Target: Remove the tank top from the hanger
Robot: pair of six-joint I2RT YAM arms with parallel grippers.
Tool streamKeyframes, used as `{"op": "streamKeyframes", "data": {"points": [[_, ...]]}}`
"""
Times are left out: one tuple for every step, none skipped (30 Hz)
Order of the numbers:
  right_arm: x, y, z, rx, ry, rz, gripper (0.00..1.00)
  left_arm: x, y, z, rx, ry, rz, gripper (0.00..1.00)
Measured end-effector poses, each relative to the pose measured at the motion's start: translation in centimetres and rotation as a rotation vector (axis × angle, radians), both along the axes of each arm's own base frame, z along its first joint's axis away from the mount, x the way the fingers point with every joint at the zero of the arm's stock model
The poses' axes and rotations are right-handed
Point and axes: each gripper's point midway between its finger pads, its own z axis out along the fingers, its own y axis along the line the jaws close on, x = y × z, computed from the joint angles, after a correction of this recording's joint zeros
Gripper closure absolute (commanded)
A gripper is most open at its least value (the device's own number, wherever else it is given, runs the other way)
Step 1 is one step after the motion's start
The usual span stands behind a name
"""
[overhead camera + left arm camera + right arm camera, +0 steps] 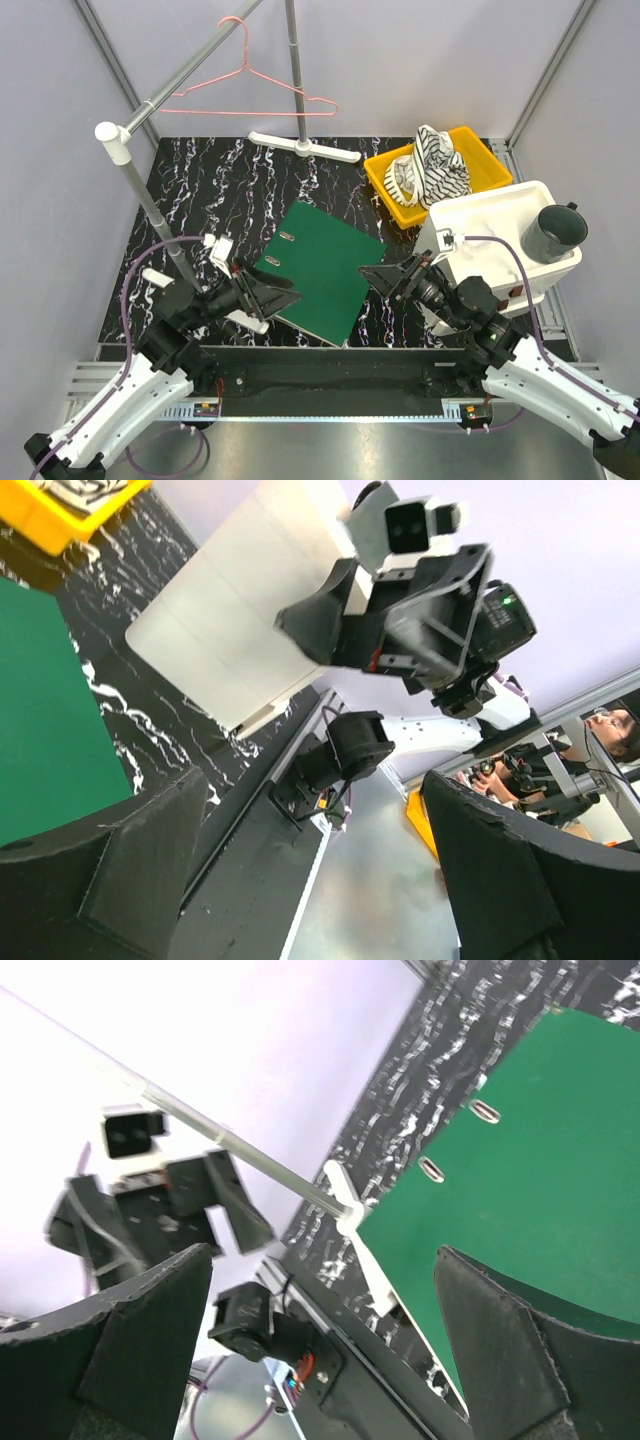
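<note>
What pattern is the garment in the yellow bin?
Soft tank top: black and white stripes; top external view.

Tank top (85, 488) cut off (top edge, left wrist view).

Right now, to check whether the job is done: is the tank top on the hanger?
No, the tank top lies bunched in the yellow bin, and the hanger hangs bare on the rail.

one hanger (230, 111), one tank top (432, 166), one binder (318, 270)
</note>
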Motion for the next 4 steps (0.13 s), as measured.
{"op": "streamKeyframes", "data": {"points": [[-0.02, 0.06, 0.24, 0.012, -0.006, 0.003, 0.0, -0.05, 0.03, -0.33, 0.001, 0.008, 0.0, 0.06], [-0.08, 0.15, 0.35, 0.02, -0.008, 0.008, 0.0, -0.1, 0.04, -0.6, 0.001, 0.015, -0.001, 0.05], [-0.18, 0.27, 0.43, 0.029, -0.012, 0.017, 0.0, -0.14, 0.06, -0.79, 0.002, 0.02, -0.002, 0.04], [-0.3, 0.42, 0.45, 0.037, -0.013, 0.027, 0.0, -0.25, 0.1, -0.98, -0.001, 0.024, -0.003, 0.03]]}}
